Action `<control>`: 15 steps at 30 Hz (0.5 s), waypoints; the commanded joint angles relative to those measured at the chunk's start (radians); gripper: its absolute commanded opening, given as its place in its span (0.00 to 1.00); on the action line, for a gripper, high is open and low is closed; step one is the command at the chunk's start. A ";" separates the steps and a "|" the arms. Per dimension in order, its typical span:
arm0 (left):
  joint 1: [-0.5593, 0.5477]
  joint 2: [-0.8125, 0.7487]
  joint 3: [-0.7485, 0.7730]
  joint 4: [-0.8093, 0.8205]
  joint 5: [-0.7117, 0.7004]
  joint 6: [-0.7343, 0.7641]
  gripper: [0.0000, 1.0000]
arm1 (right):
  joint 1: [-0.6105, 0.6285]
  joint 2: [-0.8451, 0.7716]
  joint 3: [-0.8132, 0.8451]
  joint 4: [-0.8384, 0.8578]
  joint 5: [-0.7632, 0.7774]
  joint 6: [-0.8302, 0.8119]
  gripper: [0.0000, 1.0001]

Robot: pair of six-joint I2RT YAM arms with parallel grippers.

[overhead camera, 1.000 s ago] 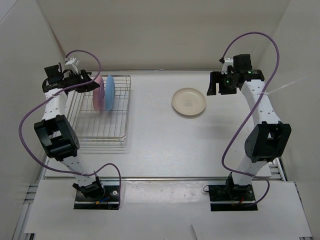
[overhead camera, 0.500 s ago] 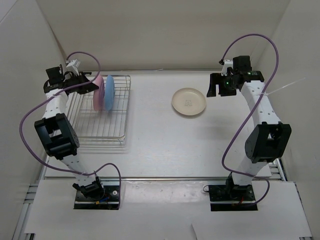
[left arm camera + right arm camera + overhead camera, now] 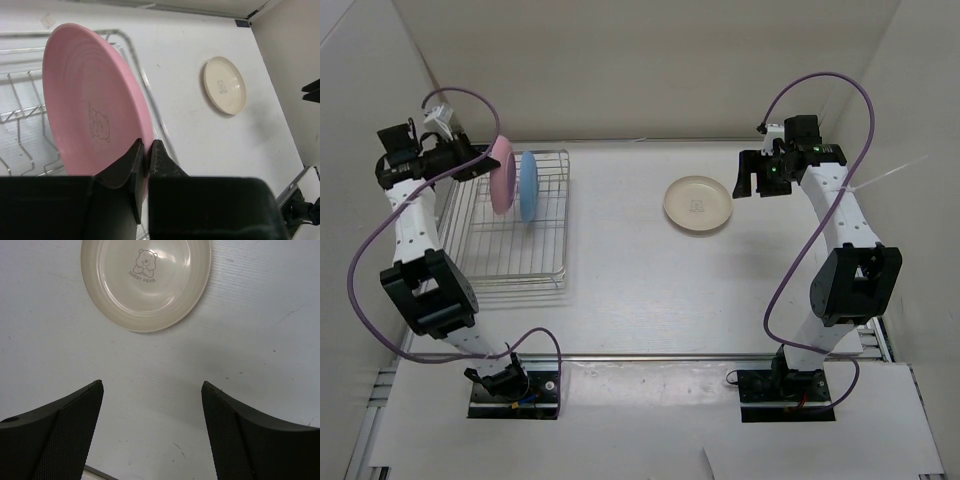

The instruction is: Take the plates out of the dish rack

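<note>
Gripping rim of round pink plate with left gripper, upright at far end of silver wire dish rack, just left of round light-blue plate. Seeing right gripper spread wide, empty, beside flat round cream-white plate, well right of rack.

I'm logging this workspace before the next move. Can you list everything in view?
pink plate: one, pink, upright at the far end of the dish rack, rim pinched by the left gripper
blue plate: one, light blue, on edge in the dish rack, beside the pink plate
cream plate: one, cream-white, flat on the table, right of the rack
dish rack: one, silver wire, table's left side
table: one, white
cables: two, purple, one looping along each arm
left gripper: black, shut on the pink plate
right gripper: black, open, above the table near the cream plate
</note>
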 commanded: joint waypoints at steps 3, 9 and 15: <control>0.008 -0.227 0.253 -0.154 0.009 0.098 0.11 | 0.000 -0.034 0.049 0.001 -0.025 -0.002 0.83; -0.054 -0.352 0.365 -0.320 -0.097 0.241 0.11 | 0.000 -0.043 0.067 0.001 -0.016 -0.002 0.83; -0.314 -0.561 0.228 -0.481 -0.268 0.639 0.11 | 0.000 -0.065 0.129 -0.055 -0.105 -0.025 0.83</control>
